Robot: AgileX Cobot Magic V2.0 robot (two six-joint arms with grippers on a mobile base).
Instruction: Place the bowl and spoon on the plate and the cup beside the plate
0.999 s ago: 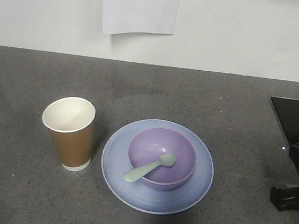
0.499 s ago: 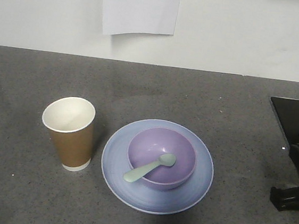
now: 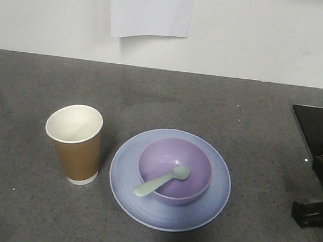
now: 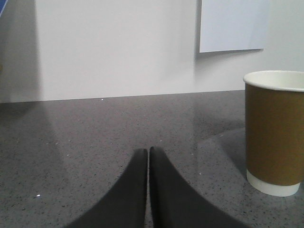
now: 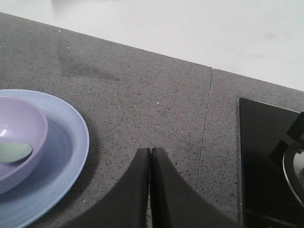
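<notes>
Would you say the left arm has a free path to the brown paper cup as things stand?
Probably yes. In the left wrist view the closed left gripper faces bare grey countertop, with the brown paper cup standing upright just ahead to one side and nothing between them. The jaws would have to open first.

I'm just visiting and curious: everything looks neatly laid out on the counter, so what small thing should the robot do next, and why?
Probably nothing more than keeping both arms back. The bowl sits on the plate, the spoon rests in the bowl, and the cup stands upright beside the plate. The left gripper and right gripper are shut, holding nothing.
</notes>
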